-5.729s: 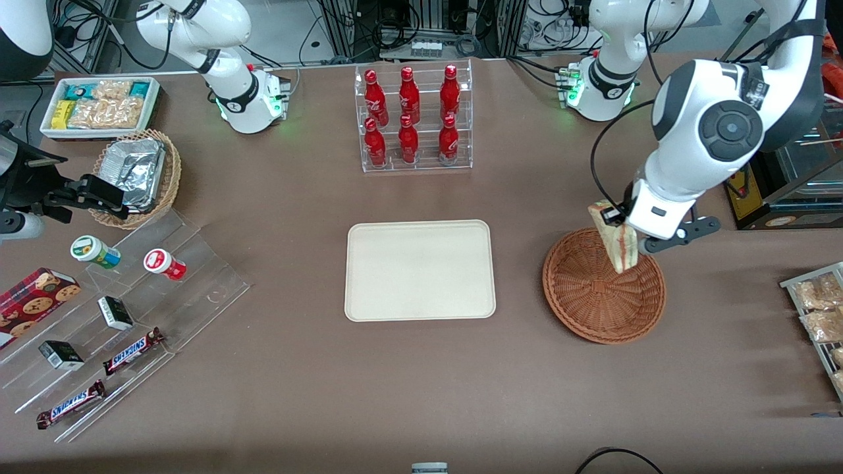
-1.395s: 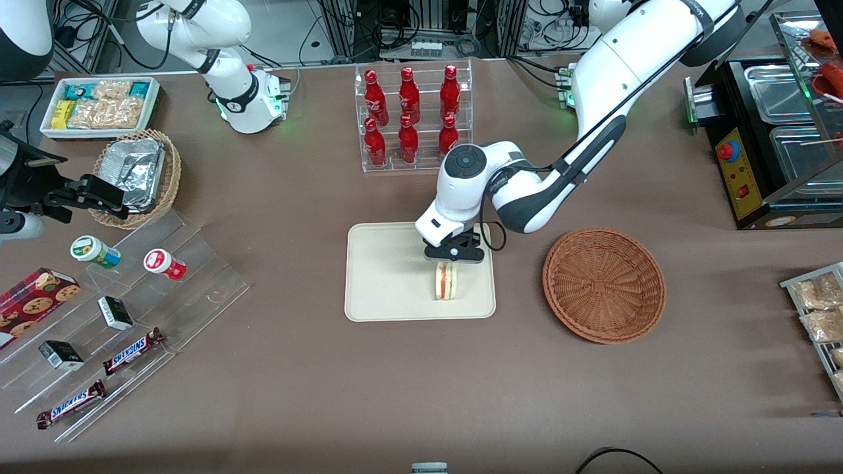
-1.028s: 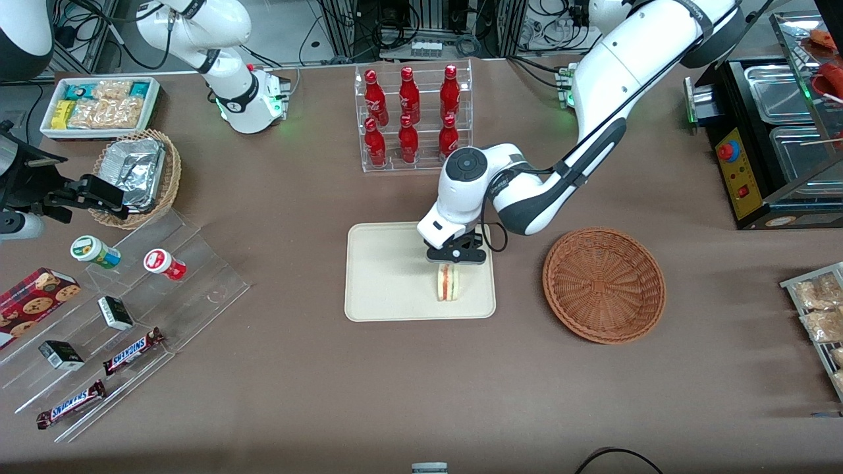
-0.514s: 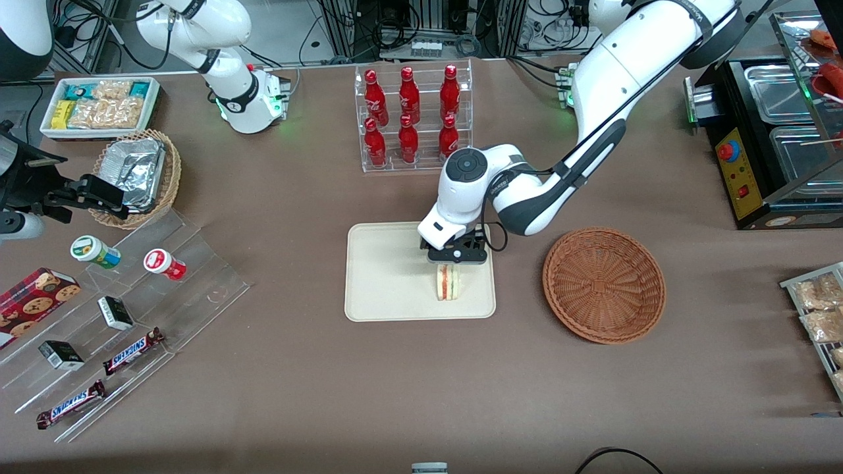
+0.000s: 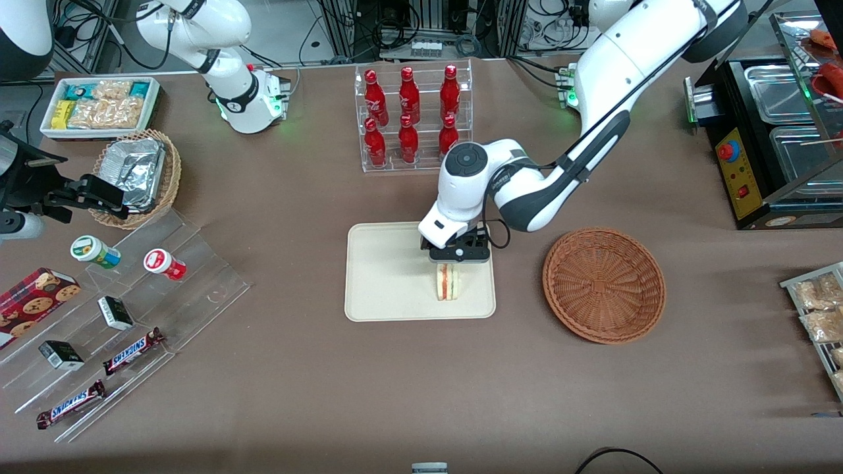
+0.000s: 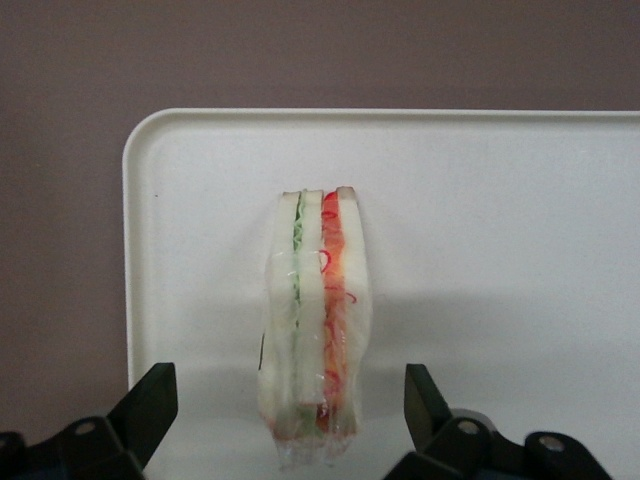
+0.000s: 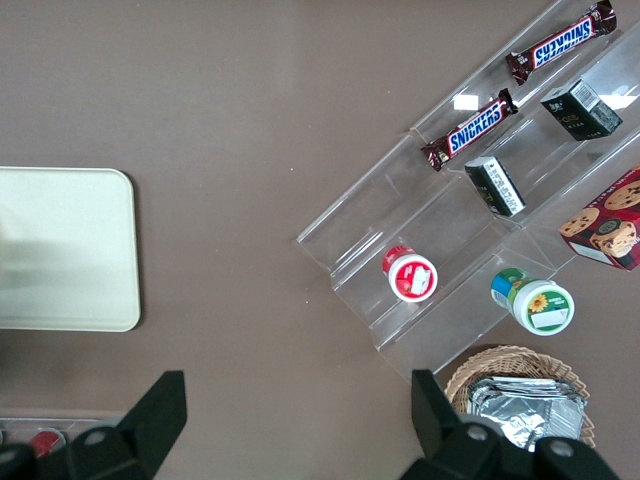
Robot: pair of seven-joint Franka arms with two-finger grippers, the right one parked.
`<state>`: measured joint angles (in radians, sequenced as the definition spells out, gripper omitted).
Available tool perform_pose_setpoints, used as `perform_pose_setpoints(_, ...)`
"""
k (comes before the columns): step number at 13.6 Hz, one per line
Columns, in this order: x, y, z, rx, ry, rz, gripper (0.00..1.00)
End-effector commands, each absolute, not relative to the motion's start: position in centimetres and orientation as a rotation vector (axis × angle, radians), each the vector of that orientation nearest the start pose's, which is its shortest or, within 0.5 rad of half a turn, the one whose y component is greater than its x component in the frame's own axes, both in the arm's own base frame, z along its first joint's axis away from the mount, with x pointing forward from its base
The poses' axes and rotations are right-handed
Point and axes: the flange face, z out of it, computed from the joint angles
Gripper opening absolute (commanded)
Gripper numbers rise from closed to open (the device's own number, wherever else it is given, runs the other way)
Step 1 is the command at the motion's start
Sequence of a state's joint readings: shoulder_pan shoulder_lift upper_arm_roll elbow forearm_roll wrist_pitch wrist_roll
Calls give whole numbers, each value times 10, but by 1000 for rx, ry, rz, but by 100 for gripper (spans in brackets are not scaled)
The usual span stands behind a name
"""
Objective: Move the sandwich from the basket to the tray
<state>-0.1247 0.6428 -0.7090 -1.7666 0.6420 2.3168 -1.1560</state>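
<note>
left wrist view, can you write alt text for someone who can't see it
A wrapped triangular white-bread sandwich with red and green filling stands on edge on a cream-white rectangular tray. The left arm's gripper hangs above it, black fingers open and clear of the wrapper; brown table surrounds the tray.

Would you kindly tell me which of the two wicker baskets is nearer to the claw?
The shallow reddish-brown basket, empty beside the tray. The open claw hangs over the sandwich; the tan foil-filled basket sits toward the parked arm's end.

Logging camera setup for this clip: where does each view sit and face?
Front view: high, facing the arms; the working arm's tool hangs over the sandwich on the tray.
Left wrist view: looks down past its open tool.
Right wrist view: parked, over snacks.
All three share the tray.
</note>
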Motion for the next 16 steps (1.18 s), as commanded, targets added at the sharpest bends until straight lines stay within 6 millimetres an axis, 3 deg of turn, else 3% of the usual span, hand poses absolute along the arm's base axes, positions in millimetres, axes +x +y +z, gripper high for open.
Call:
perform_pose_setpoints(1, 485, -446, 312, -3149, -101, -219, 100)
perform_pose_setpoints(5, 472, -439, 374, -3124, -189, -153, 100)
perform_pose_setpoints(9, 464, -426, 430, -3110, -42, 27, 100)
perform_pose_setpoints(11, 473, -407, 444, -3108, -83, 48, 100)
perform_pose_setpoints(13, 463, -401, 470, -3104, -43, 60, 100)
perform_pose_setpoints(16, 474, -359, 511, -3108, -32, 153, 100)
